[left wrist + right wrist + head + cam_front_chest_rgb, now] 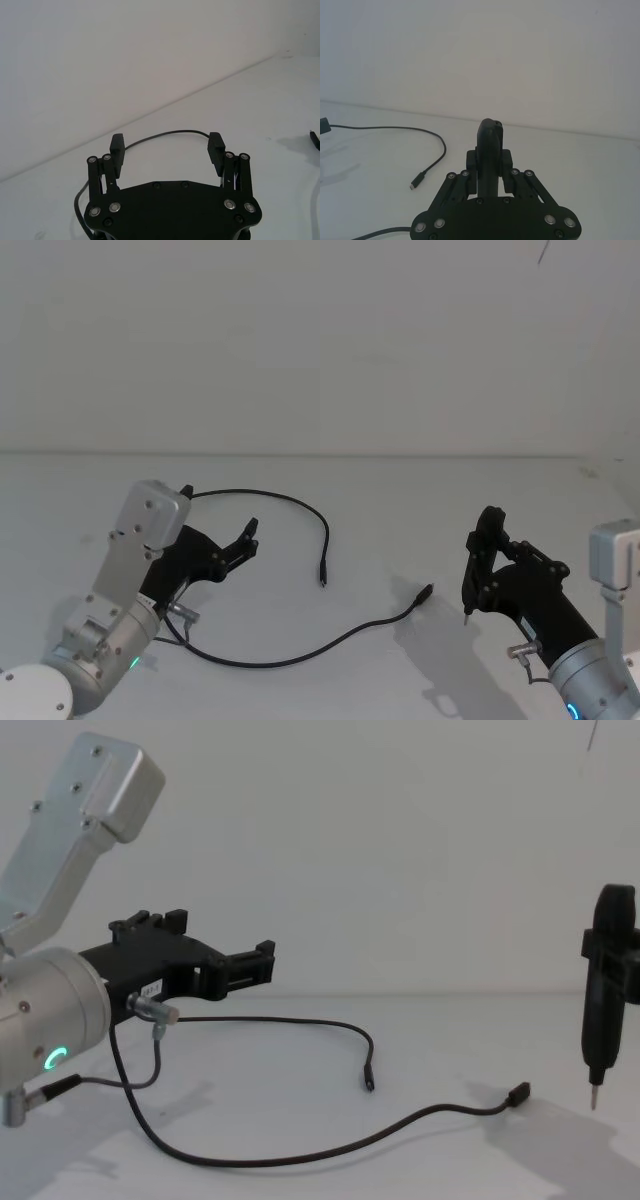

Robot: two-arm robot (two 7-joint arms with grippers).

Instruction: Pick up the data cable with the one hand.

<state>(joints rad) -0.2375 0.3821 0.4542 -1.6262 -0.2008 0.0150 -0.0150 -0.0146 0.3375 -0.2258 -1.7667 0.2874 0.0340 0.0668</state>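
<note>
**Left gripper [250, 538] spread wide, the data cable [325, 552] just ahead of it**

The cable lies slack on the white table [400, 490]. One run curves out past the left gripper's fingertips [117, 142], crossing the gap between them roughly side-on and lower down. It then bends back to a plug [368, 1082] off to that gripper's right. The other run loops beneath the left arm and trails to a second plug [427, 591] farther right. The left gripper is plainly the nearer one, and a short reach forward and down would likely put the crosswise run between its fingers. The right gripper [489, 162] hangs well apart from the left gripper, clamped on a slim black tool [603, 1010] whose tip points down. The tabletop is matt and bare around the cable, and a plain white wall [320, 340] stands behind it.
</note>
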